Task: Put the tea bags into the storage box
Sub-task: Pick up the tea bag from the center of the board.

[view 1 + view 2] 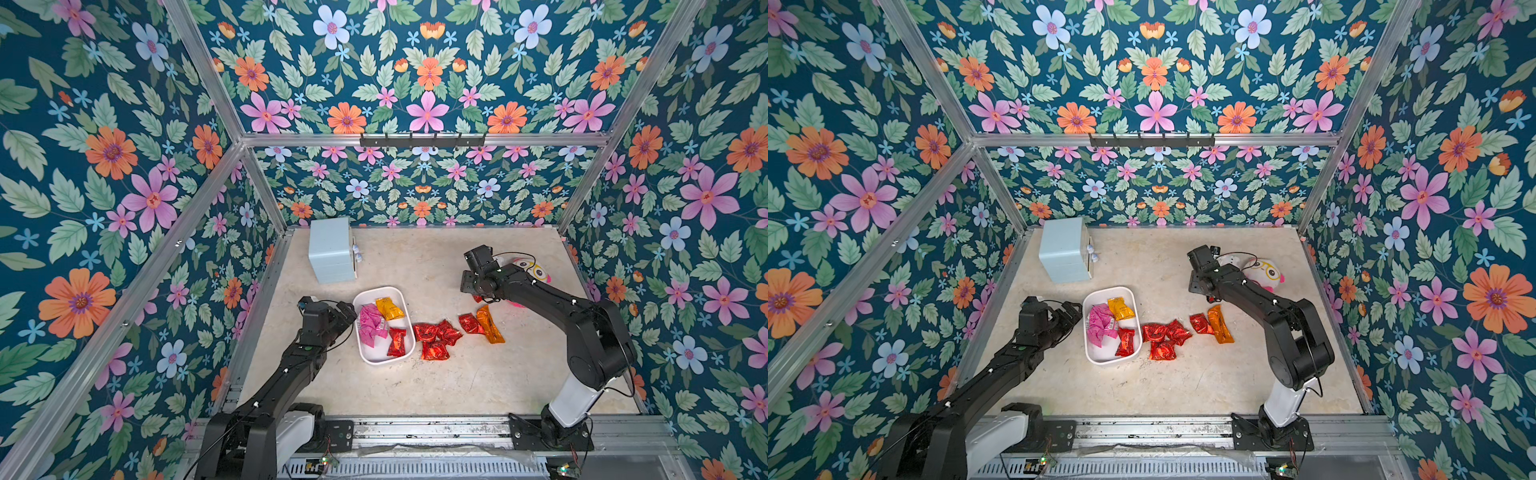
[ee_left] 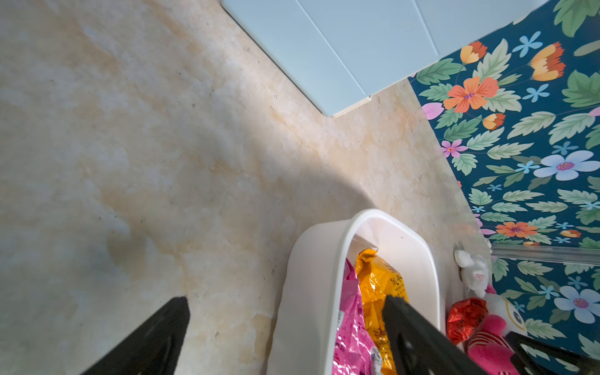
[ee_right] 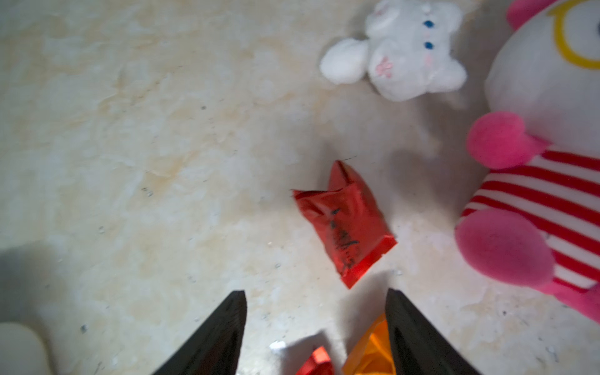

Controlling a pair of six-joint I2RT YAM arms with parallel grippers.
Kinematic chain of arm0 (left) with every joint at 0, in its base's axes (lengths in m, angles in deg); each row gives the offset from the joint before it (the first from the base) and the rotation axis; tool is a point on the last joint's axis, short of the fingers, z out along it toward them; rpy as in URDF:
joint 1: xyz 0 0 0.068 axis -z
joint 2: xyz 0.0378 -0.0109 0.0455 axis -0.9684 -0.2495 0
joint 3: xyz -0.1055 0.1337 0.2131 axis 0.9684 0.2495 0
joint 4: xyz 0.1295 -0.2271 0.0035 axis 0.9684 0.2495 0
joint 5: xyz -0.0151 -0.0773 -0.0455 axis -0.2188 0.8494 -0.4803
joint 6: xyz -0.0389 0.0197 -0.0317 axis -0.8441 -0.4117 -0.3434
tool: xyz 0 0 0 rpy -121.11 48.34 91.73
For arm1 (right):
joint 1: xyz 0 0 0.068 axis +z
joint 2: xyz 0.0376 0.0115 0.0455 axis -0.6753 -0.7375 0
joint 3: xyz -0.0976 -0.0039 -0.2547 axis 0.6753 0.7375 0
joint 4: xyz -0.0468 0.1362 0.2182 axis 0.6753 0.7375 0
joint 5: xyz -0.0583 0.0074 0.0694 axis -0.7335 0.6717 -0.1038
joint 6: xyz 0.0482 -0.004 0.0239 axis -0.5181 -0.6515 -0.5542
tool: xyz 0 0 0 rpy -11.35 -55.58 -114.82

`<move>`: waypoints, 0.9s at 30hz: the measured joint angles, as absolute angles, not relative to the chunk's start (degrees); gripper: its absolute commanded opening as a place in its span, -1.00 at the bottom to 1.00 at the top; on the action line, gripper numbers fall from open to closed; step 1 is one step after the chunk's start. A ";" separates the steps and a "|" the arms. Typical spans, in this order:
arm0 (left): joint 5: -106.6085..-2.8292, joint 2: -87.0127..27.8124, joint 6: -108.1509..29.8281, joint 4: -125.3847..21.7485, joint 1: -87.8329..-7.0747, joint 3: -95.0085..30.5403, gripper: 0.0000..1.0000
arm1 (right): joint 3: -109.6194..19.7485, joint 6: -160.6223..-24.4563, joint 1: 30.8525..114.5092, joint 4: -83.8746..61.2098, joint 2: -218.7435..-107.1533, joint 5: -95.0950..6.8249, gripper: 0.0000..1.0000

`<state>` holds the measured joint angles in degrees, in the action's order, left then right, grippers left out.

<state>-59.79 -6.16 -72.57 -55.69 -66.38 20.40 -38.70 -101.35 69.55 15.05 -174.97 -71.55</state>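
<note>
Storage box (image 1: 376,354), one, is lying on the desk (image 1: 415,386).
- **Inside:** one orange-yellow tea bag (image 1: 389,308), one red tea bag (image 1: 397,341), and crumpled pink tea bags (image 1: 370,322) whose count is unclear.
- **Beside the box:** three red sachets (image 1: 436,338) are clustering.
- **Farther from the box:** one red packet (image 1: 471,323) is touching one orange packet (image 1: 490,325).
- **Farthest from the box:** one lone red sachet (image 3: 344,224) is lying by the plush doll (image 3: 535,194).

Left jaws are straddling the box wall, wide; right jaws are gaping, empty.
</note>
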 measured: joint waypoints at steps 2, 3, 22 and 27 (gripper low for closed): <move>-59.77 -6.11 -72.59 -55.69 -66.30 20.62 0.99 | -38.03 -100.98 68.43 14.74 -175.80 -71.60 0.50; -59.75 -6.11 -72.62 -55.71 -66.27 20.73 0.99 | -37.92 -100.67 67.95 14.57 -176.41 -71.60 0.51; -59.66 -5.50 -73.01 -56.41 -66.10 22.37 0.99 | -41.79 -94.53 64.96 7.75 -187.16 -68.56 -0.11; -59.79 -5.37 -73.03 -56.41 -66.10 22.37 0.99 | -41.22 -94.12 64.96 7.33 -186.92 -68.14 -0.30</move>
